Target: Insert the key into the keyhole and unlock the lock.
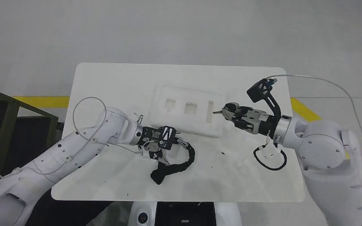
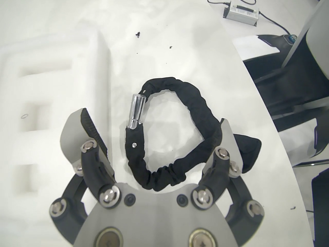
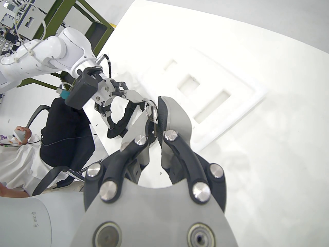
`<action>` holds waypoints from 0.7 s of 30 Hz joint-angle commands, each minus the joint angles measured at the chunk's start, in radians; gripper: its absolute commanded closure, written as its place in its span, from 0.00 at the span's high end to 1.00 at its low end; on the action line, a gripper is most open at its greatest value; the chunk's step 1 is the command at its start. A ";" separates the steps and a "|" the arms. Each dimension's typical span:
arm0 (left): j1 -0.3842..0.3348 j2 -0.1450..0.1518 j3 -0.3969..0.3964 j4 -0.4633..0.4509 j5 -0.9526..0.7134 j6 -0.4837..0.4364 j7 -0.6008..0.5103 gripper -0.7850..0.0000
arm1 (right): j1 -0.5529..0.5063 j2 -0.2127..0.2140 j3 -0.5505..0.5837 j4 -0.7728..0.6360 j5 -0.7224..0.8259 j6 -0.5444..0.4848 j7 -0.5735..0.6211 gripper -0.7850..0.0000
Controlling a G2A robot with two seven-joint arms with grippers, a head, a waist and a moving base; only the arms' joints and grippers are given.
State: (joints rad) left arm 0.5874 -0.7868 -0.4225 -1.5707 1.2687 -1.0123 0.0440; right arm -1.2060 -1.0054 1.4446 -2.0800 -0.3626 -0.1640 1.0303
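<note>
The lock [image 1: 180, 165] is a black fabric-sleeved chain lying in a loop near the table's front edge. Its silver cylinder [image 2: 136, 114] joins the two ends of the loop [image 2: 198, 106]. My left gripper [image 2: 154, 123] hangs open just over the loop, one finger over the chain and the other beside the foam block; in the top view the left gripper [image 1: 167, 146] sits left of centre. My right gripper [image 3: 152, 107] is shut on the key [image 3: 153, 116], whose ring sticks out past the tips. It is held in the air right of the foam block, key [image 1: 218, 112] pointing left.
A white foam block [image 1: 169, 121] with three rectangular pockets lies mid-table, right beside the lock. The table's front edge [image 1: 169, 199] runs close below the chain. A black cable loop [image 1: 270, 159] hangs under the right arm. A green frame [image 1: 17, 116] stands off the table's left.
</note>
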 commanded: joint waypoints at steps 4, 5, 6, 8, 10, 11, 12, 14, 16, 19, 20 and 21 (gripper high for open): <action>-0.075 -0.034 0.089 0.029 0.026 0.000 -0.012 1.00 | 0.000 0.000 0.000 0.000 0.000 0.000 0.000 0.00; -0.090 -0.042 0.107 0.036 0.035 0.000 -0.009 1.00 | 0.000 0.000 0.000 0.000 0.000 0.000 0.000 0.00; -0.106 -0.051 0.124 0.044 0.047 0.000 -0.005 1.00 | 0.000 0.000 0.000 0.000 0.000 0.000 0.000 0.00; -0.133 -0.068 0.158 0.067 0.059 0.000 0.010 1.00 | 0.000 0.000 0.000 0.000 0.000 0.000 0.000 0.00; -0.158 -0.085 0.187 0.090 0.063 0.000 0.031 1.00 | 0.000 0.000 0.000 0.000 0.000 0.000 0.000 0.00; -0.170 -0.094 0.201 0.103 0.067 0.000 0.040 1.00 | 0.000 0.000 0.000 0.000 0.000 0.000 0.000 0.00; -0.181 -0.102 0.214 0.115 0.071 0.000 0.048 1.00 | 0.000 0.000 0.000 0.000 0.000 0.000 0.000 0.00; -0.200 -0.117 0.239 0.138 0.079 0.000 0.064 1.00 | 0.000 0.000 0.000 0.000 0.000 0.000 0.000 0.00; -0.214 -0.132 0.252 0.161 0.088 0.000 0.080 0.96 | 0.000 0.000 0.000 0.000 0.000 0.000 0.000 0.00; -0.213 -0.154 0.252 0.188 0.109 0.000 0.096 0.81 | 0.000 0.000 0.000 0.000 0.000 0.000 0.000 0.00; -0.213 -0.161 0.252 0.198 0.118 0.000 0.100 0.76 | 0.000 0.000 0.000 0.000 0.000 0.000 0.000 0.00; -0.212 -0.168 0.252 0.207 0.127 0.000 0.104 0.76 | 0.000 0.000 0.000 0.000 0.000 0.000 0.000 0.00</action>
State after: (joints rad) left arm 0.3748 -0.9482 -0.1699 -1.3734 1.3863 -1.0123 0.1445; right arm -1.2060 -1.0054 1.4446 -2.0800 -0.3626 -0.1640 1.0303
